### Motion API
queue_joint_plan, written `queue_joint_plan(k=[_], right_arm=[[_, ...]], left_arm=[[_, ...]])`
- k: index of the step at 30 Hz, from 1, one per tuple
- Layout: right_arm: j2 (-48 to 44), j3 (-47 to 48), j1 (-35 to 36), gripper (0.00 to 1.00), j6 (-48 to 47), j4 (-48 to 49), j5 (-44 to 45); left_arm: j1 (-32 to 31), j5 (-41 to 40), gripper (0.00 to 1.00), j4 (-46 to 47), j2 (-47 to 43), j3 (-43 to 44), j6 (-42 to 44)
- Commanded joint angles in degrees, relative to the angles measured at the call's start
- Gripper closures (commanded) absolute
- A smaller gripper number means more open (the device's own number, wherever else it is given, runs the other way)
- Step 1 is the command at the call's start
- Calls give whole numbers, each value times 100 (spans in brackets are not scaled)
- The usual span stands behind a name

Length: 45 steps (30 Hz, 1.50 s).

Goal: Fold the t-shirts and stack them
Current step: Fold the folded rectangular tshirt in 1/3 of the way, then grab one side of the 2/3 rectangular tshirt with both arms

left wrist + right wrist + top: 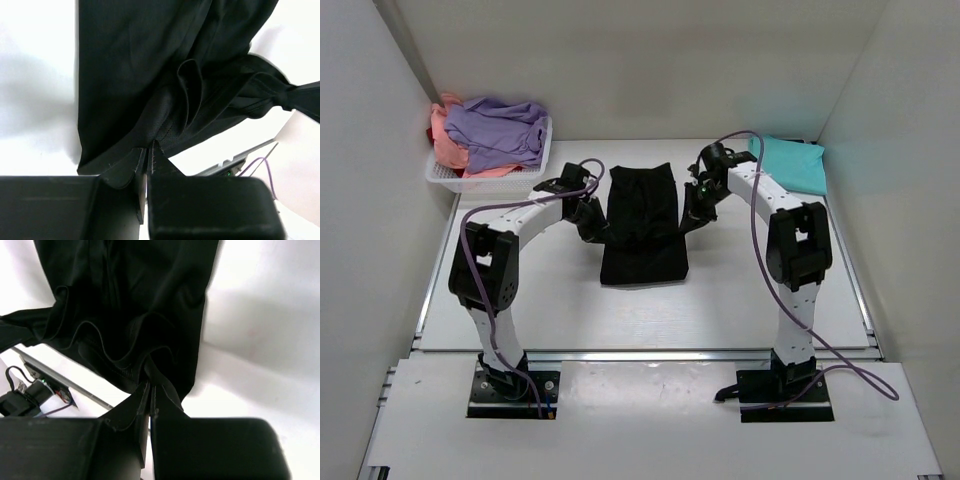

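A black t-shirt (642, 222) lies lengthwise in the middle of the table, folded narrow. My left gripper (597, 232) is shut on its left edge, and the pinched black cloth (150, 125) shows in the left wrist view. My right gripper (692, 221) is shut on its right edge, where the gathered cloth (145, 355) bunches at the fingertips. A folded teal t-shirt (794, 162) lies at the back right. Lavender (498, 130) and salmon-pink (446, 140) t-shirts are heaped in the basket. The red one is barely seen.
A white mesh basket (535, 170) stands at the back left corner. White walls enclose the table on the left, back and right. Purple cables trail from both arms.
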Motion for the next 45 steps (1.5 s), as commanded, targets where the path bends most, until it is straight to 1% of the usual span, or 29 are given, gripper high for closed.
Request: queue_joint_plan(k=[1,2,3,4,5,6,7,8,9,10,11,13,15,17,20,21,22,23,24,26,28,29,33,34,35,36,38,39,45], right_arm=[[284,653,-78,100,-150,-355,-7],[346,759,-95,100,-98,-407,10],[477,847,-165,100,-106,-399,28],[574,970,-209,100,-158,-417,45],[610,1084,-192,100,-150,-408,158],[671,1181,-227,100,-124,-434,186],[724,1217,-253,100,-115,-434,203],[733,1235,-245,99,-106,-417,308],[725,1287,-271,96,-62,-408,361],[698,1314,-306,83,-53,-330,518],[646,1314,-324,72,-1,-311,607],[514,1235,-411,66,78,-171,748],[295,886,-482,60,114,65,714],[-21,472,-552,58,245,373,783],[-556,-275,-666,57,456,813,783],[-681,-599,-658,57,457,988,688],[-908,-967,-727,54,500,1207,609],[-1154,-1163,-772,52,483,1479,434],[-1348,-1556,-789,50,527,1603,319],[-1577,-2312,-790,49,641,2086,-137],[-1762,-2805,-755,48,825,2429,-384],[-1832,-3095,-624,49,878,2631,-420],[-1965,-3650,-185,49,1246,3150,-333],[-1921,-3817,-166,48,1387,3204,-289],[-1999,-4002,-96,47,1484,3352,-315],[-2052,-4117,-60,40,1694,3554,-280],[-2131,-4415,19,35,1863,3765,-149],[-2158,-4451,54,34,1941,3854,-174],[-1860,-4452,98,36,2179,3995,36]], left_arm=[[201,-70,100,-48,112,546,136],[306,-96,96,-65,183,633,136],[281,-97,93,-13,236,704,127],[359,-105,83,83,306,713,75],[429,-53,79,284,316,670,-4],[482,26,68,417,316,556,-48],[587,61,60,697,238,494,-214],[641,140,59,1109,193,285,-416],[693,306,59,1330,175,48,-531],[790,447,55,1654,140,-103,-741],[817,518,47,1945,114,-191,-847],[835,694,46,2123,166,-236,-910],[808,686,46,2194,123,-280,-883],[799,729,46,2387,-35,-481,-989],[773,730,45,2379,-281,-877,-1025],[712,634,46,2309,-430,-1017,-929],[694,581,45,2265,-510,-1201,-919],[615,441,46,2134,-676,-1377,-814],[536,274,44,2002,-869,-1518,-718],[448,1,42,1860,-1141,-1904,-656],[325,-315,41,1807,-1362,-2168,-629],[325,-455,39,1807,-1476,-2283,-585],[-17,-825,37,1763,-1442,-2389,-532],[-79,-922,37,1815,-1407,-2415,-541],[-141,-1018,38,1868,-1398,-2468,-541],[-185,-1054,37,1895,-1355,-2512,-611],[-247,-1194,36,2026,-1284,-2600,-699],[-334,-1195,37,2096,-1232,-2661,-751],[-493,-1476,37,2378,-1038,-2793,-1024]])
